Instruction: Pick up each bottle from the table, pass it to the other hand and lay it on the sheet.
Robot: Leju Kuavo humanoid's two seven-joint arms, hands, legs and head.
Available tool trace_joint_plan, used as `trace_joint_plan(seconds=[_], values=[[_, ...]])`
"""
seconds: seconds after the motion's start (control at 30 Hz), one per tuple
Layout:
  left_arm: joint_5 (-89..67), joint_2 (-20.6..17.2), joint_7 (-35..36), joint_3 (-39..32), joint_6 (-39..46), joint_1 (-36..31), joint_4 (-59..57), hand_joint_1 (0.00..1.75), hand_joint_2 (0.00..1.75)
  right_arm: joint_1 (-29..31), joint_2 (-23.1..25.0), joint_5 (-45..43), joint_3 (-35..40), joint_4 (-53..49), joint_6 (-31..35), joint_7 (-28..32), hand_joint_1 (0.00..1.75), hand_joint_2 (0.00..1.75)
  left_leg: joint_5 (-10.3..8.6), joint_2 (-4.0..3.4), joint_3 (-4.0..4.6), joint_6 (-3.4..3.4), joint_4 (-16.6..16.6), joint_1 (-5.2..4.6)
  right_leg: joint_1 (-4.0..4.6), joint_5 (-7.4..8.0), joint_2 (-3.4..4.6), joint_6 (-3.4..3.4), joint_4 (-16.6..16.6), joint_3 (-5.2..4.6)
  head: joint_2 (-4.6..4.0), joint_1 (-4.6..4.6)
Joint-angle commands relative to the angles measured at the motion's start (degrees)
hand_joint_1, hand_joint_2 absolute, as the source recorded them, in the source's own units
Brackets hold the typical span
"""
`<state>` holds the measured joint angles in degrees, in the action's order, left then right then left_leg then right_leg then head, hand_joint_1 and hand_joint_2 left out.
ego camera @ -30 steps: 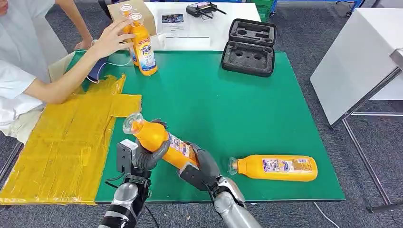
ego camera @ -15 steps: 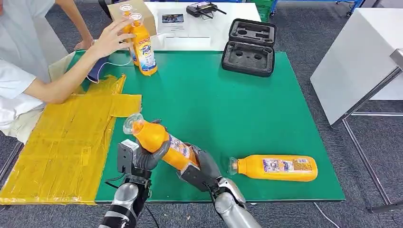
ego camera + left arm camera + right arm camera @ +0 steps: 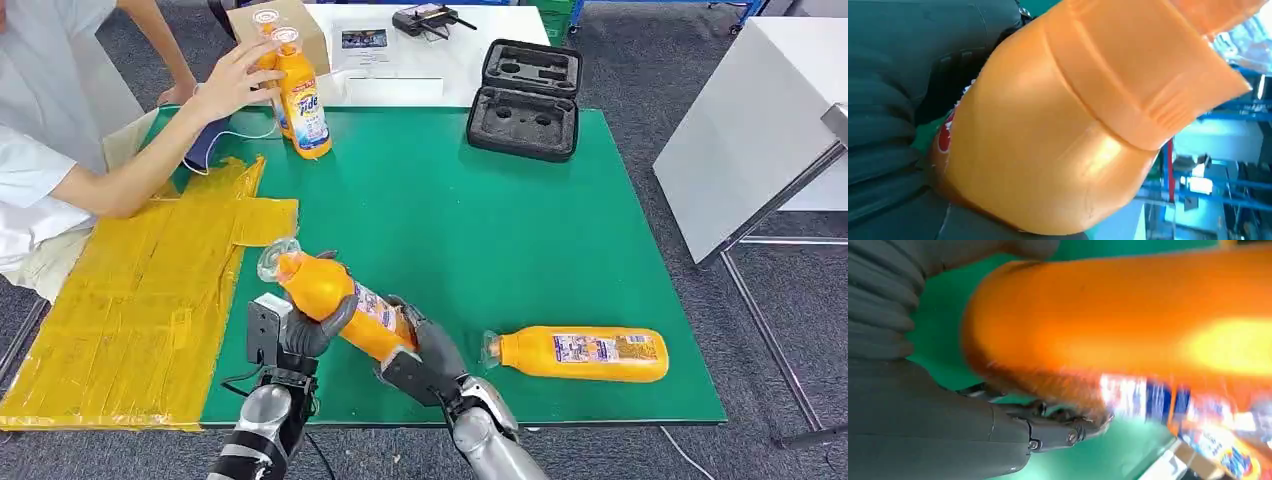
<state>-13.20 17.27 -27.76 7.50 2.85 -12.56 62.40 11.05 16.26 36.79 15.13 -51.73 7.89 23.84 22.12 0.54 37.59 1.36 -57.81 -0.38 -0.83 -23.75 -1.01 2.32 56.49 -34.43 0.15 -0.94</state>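
Hidden, cropped and blurred parts

The orange plastic detergent bottle (image 3: 345, 305) has its base hidden inside the dark right hand (image 3: 420, 355); its label smears unreadably in the right wrist view, and the seated person (image 3: 60, 130) at ten o'clock is cut off.

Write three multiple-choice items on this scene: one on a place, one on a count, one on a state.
1. Where does the lying bottle rest?
A. on the green mat
B. on the yellow sheet
C. in the black case

2. How many orange bottles are in the head view?
A. two
B. three
C. four

3. How is the held bottle gripped?
A. by the left hand alone
B. by both hands
C. by a person

Key: 1 A, it lies on green, right of the right hand. 2 C, two stand by the person's hand. 3 B, both hands wrap it.
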Motion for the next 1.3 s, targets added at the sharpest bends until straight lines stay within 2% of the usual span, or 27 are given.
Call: trace_joint_plan(seconds=[0.03, 0.07, 0.1, 0.13, 0.17, 0.2, 0.23, 0.27, 0.3, 0.4, 0.43, 0.47, 0.53, 0.6, 0.7, 0.73, 0.8, 0.9, 1.0, 1.1, 1.2, 1.23, 1.27, 1.3], values=[[-15.97, -3.15, 0.35, -1.02, 17.31, 1.29, 10.24, 1.75, 1.75, -7.43, -1.67, -11.28, -5.02, -22.49, -6.82, 4.47, 0.00, 1.75, 0.08, -0.04, -0.07, -0.07, -0.01, 0.01, 0.01, -0.07, 0.05, -0.05, 0.00, 0.08, 0.00, -0.02], [-21.43, -3.78, 1.00, -1.05, 22.69, 0.62, 9.86, 1.75, 1.75, -8.12, -1.73, -12.54, -5.07, -24.89, -7.56, 4.12, 0.00, 1.75, 0.16, -0.04, -0.19, -0.10, -0.04, 0.03, 0.03, -0.16, 0.07, -0.09, 0.02, 0.21, 0.00, 0.00], [-36.67, -4.90, 4.21, -2.00, 36.53, -1.36, 6.44, 1.75, 1.75, -8.26, -1.96, -14.06, -4.48, -26.95, -7.91, 4.51, 0.00, 1.75, 0.08, 0.01, -0.04, -0.07, -0.03, 0.00, 0.00, -0.09, 0.01, -0.06, 0.05, 0.06, 0.00, 0.00], [-44.03, -4.65, 5.38, -4.62, 37.15, -2.58, 5.12, 1.75, 1.75, -8.33, -2.08, -14.92, -4.07, -28.22, -7.47, 4.78, 0.00, 1.75, 0.18, -0.02, -0.20, -0.12, -0.07, 0.05, 0.05, -0.18, 0.06, -0.10, 0.03, 0.24, 0.00, -0.02], [-54.63, -3.74, 5.15, -10.28, 37.15, -3.74, 4.82, 1.75, 1.75, -8.30, -2.35, -15.85, -3.43, -29.52, -6.74, 5.03, 0.00, 1.75, 0.12, 0.02, -0.19, -0.11, 0.00, 0.03, 0.03, -0.14, 0.01, -0.10, 0.00, 0.22, 0.00, 0.00], [-76.03, -6.61, 16.42, -9.47, 37.15, -4.51, 7.70, 1.75, 1.75, -7.95, -3.23, -17.08, -1.99, -31.14, -5.12, 6.26, 0.00, 1.75, 0.07, -0.03, -0.07, -0.10, -0.01, 0.05, 0.05, -0.06, 0.06, -0.08, 0.00, 0.09, 0.00, 0.00], [-76.80, -12.21, 22.07, -4.88, 37.15, -6.60, 3.50, 1.75, 1.75, -7.74, -3.86, -18.32, -0.84, -32.88, -4.24, 6.14, 0.00, 1.75, 0.17, -0.20, -0.21, -0.16, -0.08, 0.08, 0.08, -0.12, 0.23, -0.14, 0.05, 0.18, 0.00, -0.02], [-76.80, -15.97, 27.47, 0.57, 37.15, -8.41, 0.84, 1.75, 1.75, -7.78, -4.35, -19.03, -0.23, -34.14, -3.80, 6.01, 0.00, 1.75, 0.18, -0.19, -0.22, -0.17, -0.09, 0.09, 0.09, -0.12, 0.23, -0.15, 0.06, 0.19, 0.00, 0.00], [-76.80, -22.72, 37.85, 10.93, 37.15, -11.48, -2.57, 1.75, 1.75, -7.70, -4.73, -19.51, 0.27, -35.14, -3.01, 5.97, 0.00, 1.75, 0.05, -0.10, -0.13, -0.13, 0.01, 0.04, 0.04, -0.05, 0.13, -0.12, 0.02, 0.11, 0.00, 0.02], [-76.80, -27.05, 52.07, 29.16, 37.15, -18.39, -14.06, 1.75, 1.75, -7.05, -6.31, -20.83, 1.57, -36.66, -1.50, 5.43, 0.00, 1.75, -0.01, 0.16, -0.24, -0.18, 0.06, 0.08, 0.07, -0.09, -0.16, -0.16, -0.01, 0.26, 0.00, 0.04], [-76.80, -27.40, 52.58, 31.09, 37.15, -19.15, -15.35, 1.75, 1.75, -6.93, -6.39, -20.90, 1.56, -36.69, -1.17, 5.55, 0.00, 1.75, -0.09, 0.25, -0.07, -0.17, 0.03, 0.08, 0.06, -0.05, -0.26, -0.13, 0.02, 0.04, 0.00, -0.02], [-76.80, -28.16, 57.32, 39.27, 37.15, -22.67, -22.34, 1.75, 1.75, -6.46, -6.69, -19.79, 1.96, -36.54, 0.52, 6.14, 0.00, 1.75, -0.07, 0.13, -0.20, -0.22, 0.04, 0.13, 0.10, -0.04, -0.17, -0.19, 0.00, 0.05, 0.00, -0.02], [-76.80, -27.64, 58.30, 43.28, 37.15, -25.01, -29.64, 1.75, 1.75, -5.46, -7.42, -19.93, 3.39, -36.15, 1.32, 6.00, 0.00, 1.75, -0.15, 0.26, -0.27, -0.27, 0.11, 0.11, 0.07, -0.07, -0.35, -0.16, -0.06, 0.20, 0.00, 0.00], [-76.80, -27.64, 58.30, 43.28, 37.15, -25.01, -29.64, 1.75, 1.75, -5.46, -7.42, -19.93, 3.39, -36.15, 1.32, 6.00, 0.00, 1.75, -0.12, 0.14, -0.26, -0.22, 0.06, 0.12, 0.06, -0.06, -0.06, -0.11, -0.05, -0.11, 0.00, 0.02], [-76.80, -26.35, 58.04, 46.75, 37.15, -27.71, -38.87, 1.75, 1.75, -4.42, -7.65, -20.61, 4.44, -35.57, 2.01, 6.31, 0.00, 1.75, 0.14, -0.28, -0.54, -0.29, 0.02, 0.18, 0.12, -0.13, 0.35, -0.16, -0.08, 0.51, 0.00, 0.02], [-76.80, -26.28, 58.08, 47.56, 37.15, -28.27, -41.10, 1.75, 1.75, -4.78, -7.23, -20.76, 4.30, -35.66, 1.89, 6.45, 0.00, 1.75, -0.01, -0.24, -0.28, -0.25, 0.02, 0.14, 0.09, 0.00, 0.30, -0.09, -0.02, 0.21, 0.00, 0.02], [-76.80, -24.71, 61.47, 58.12, 34.63, -31.41, -49.55, 1.75, 1.75, -3.29, -7.99, -20.95, 5.15, -35.13, 1.94, 6.29, 0.00, 1.75, -0.09, -0.09, -0.18, -0.25, 0.05, 0.10, 0.05, 0.01, 0.12, -0.09, 0.00, 0.13, 0.00, 0.04], [-75.78, -25.54, 58.95, 57.60, 32.22, -30.99, -51.59, 1.75, 1.75, -2.01, -8.54, -21.66, 6.04, -34.69, 2.30, 6.19, 0.00, 1.75, 0.09, -0.20, -0.51, -0.36, 0.02, 0.17, 0.13, -0.11, 0.31, -0.19, 0.00, 0.45, 0.00, 0.02], [-74.72, -26.07, 57.69, 56.36, 32.13, -30.39, -51.63, 1.75, 1.75, -1.83, -8.63, -21.76, 6.23, -34.35, 2.29, 6.15, 0.00, 1.75, -0.09, -0.18, -0.07, -0.25, 0.02, 0.13, 0.09, 0.07, 0.25, -0.08, 0.00, -0.01, 0.00, 0.02], [-74.65, -25.90, 57.57, 56.28, 31.89, -30.30, -51.71, 1.75, 1.75, -1.89, -8.66, -21.76, 6.27, -34.27, 2.29, 6.15, 0.00, 1.75, -0.01, -0.22, -0.34, -0.30, 0.04, 0.13, 0.09, -0.02, 0.34, -0.14, 0.00, 0.30, 0.00, 0.02], [-71.29, -25.60, 53.88, 52.75, 30.28, -28.57, -51.60, 1.75, 1.75, -1.86, -8.82, -21.91, 6.72, -33.43, 2.21, 6.15, 0.00, 1.75, 0.03, -0.31, -0.48, -0.35, 0.08, 0.12, 0.09, 0.04, 0.40, -0.13, 0.01, 0.39, 0.00, 0.02], [-68.95, -25.29, 52.87, 50.29, 30.61, -27.90, -51.44, 0.37, 1.75, -1.97, -8.89, -21.91, 6.80, -33.27, 2.22, 6.15, 0.00, 1.75, 0.09, -0.38, -0.63, -0.43, 0.09, 0.15, 0.13, 0.04, 0.49, -0.17, -0.02, 0.50, 0.00, 0.02], [-68.68, -25.16, 53.05, 49.77, 30.29, -27.72, -51.57, 0.07, 1.75, -2.13, -8.92, -21.91, 6.82, -33.27, 2.24, 6.16, 0.00, 1.75, 0.06, -0.32, -0.63, -0.41, 0.11, 0.14, 0.12, 0.04, 0.42, -0.17, -0.03, 0.49, 0.00, 0.02], [-68.10, -24.97, 53.22, 49.12, 30.06, -27.50, -51.61, 0.07, 1.75, -2.34, -8.95, -21.91, 6.82, -33.31, 2.28, 6.18, 0.00, 1.75, 0.04, -0.24, -0.63, -0.42, 0.13, 0.12, 0.09, 0.02, 0.34, -0.17, -0.02, 0.50, 0.00, 0.02]])
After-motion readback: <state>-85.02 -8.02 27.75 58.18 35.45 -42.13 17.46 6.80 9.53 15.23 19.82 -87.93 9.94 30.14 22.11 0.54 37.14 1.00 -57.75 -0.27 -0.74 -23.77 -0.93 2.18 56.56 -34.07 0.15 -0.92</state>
